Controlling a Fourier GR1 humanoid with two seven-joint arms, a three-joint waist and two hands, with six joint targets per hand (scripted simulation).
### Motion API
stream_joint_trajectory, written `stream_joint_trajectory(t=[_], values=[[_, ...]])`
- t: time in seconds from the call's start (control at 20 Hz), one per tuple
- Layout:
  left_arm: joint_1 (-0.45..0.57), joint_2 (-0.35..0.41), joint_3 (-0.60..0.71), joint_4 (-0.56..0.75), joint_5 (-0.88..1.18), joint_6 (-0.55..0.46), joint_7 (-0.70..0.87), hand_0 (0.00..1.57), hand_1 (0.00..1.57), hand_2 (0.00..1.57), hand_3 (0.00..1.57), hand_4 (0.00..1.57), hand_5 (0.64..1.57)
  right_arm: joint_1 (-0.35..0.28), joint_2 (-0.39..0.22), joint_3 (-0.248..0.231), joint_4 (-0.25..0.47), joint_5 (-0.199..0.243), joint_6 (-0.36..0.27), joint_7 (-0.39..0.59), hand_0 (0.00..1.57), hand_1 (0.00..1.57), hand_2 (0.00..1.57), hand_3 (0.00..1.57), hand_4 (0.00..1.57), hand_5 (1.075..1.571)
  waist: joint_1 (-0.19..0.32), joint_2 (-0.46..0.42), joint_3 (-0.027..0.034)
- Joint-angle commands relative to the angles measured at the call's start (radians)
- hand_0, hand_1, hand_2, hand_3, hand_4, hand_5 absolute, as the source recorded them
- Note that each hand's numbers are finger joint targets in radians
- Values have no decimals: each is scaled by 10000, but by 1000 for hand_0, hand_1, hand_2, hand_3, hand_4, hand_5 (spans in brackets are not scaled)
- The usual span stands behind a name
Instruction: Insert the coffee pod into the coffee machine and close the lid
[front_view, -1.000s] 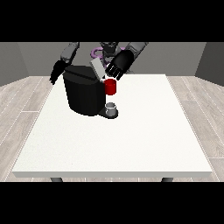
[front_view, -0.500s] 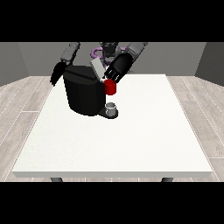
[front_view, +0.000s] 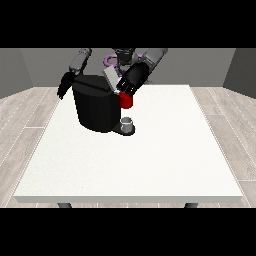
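Observation:
The black coffee machine (front_view: 97, 107) stands on the far left part of the white table (front_view: 150, 160). Its grey lid (front_view: 110, 77) is tilted up at the top. The hand at the view's right (front_view: 133, 79) hovers over the machine's top right corner, right beside the raised lid and just above a red thing at the machine (front_view: 126, 101). The hand at the view's left (front_view: 65, 86) hangs beside the machine's left side with relaxed fingers, holding nothing. A small grey thing (front_view: 128, 123) sits on the machine's base at its front right.
The table's near edge (front_view: 130, 199) runs across the lower part of the view. The machine is close to the table's far left corner. Wooden floor surrounds the table.
The hand at the view's right has come down slightly towards the lid and the machine's top. The hand at the view's left has hardly moved.

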Motion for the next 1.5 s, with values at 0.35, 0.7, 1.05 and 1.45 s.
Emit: stream_joint_trajectory(t=[0.35,0.7,1.05,1.45], values=[[-244,88,126,176,-86,385,-237,1180,1180,1198,1170,351,1571,-278,-57,9,-166,36,0,594,0,0,0,0,0,1571,-119,-65,3],[-147,543,-581,15,-981,733,-660,1210,1210,1220,1093,0,1571,-70,81,23,5,85,-150,-223,0,0,0,0,0,1571,-17,389,6],[108,1066,-193,555,-922,1057,-1342,1115,1115,1136,1016,0,1571,137,150,367,-756,293,-181,498,0,0,0,0,0,1571,-473,439,-2],[-626,528,-48,99,-764,1326,-1175,1233,1233,1201,947,0,1571,-255,148,-17,70,172,-355,-150,0,0,0,0,144,1571,-79,737,7]])
